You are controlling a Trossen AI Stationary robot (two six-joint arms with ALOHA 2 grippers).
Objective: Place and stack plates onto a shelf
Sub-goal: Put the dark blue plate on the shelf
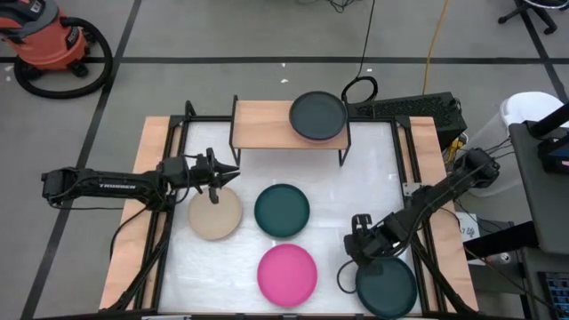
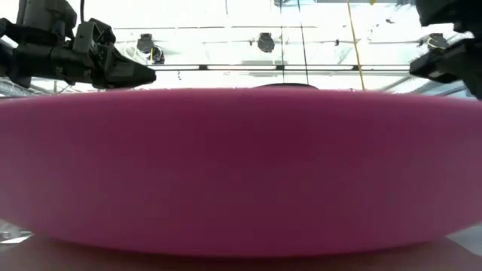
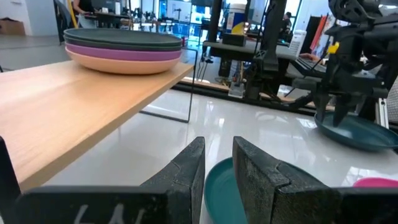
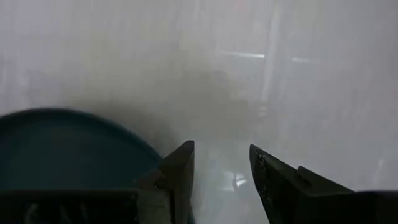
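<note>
The shelf point(image 1: 267, 124) point(image 3: 81, 112) stands at the table's far side. On its right end sits a stack of plates point(image 1: 318, 116) point(image 3: 124, 50): charcoal on top, then purple, then salmon pink. A beige plate point(image 1: 214, 214), a dark teal plate point(image 1: 282, 210) point(image 3: 217, 186), a hot pink plate point(image 1: 287, 275) point(image 2: 241, 165) and a second dark teal plate point(image 1: 386, 286) point(image 3: 357, 132) point(image 4: 68, 149) lie flat on the table. My left gripper point(image 1: 233, 172) point(image 3: 219, 168) point(image 2: 147, 75) hovers level over the beige plate's far rim, narrowly open and empty. My right gripper point(image 1: 360, 240) point(image 4: 222, 168) points down beside the second teal plate's far-left rim, open and empty.
White table top point(image 1: 373, 178) with wooden side edges and black frame rails. The left half of the shelf plank is bare. An orange vacuum cleaner point(image 1: 49, 40) stands on the floor beyond the far left corner. Cables and equipment lie past the right edge.
</note>
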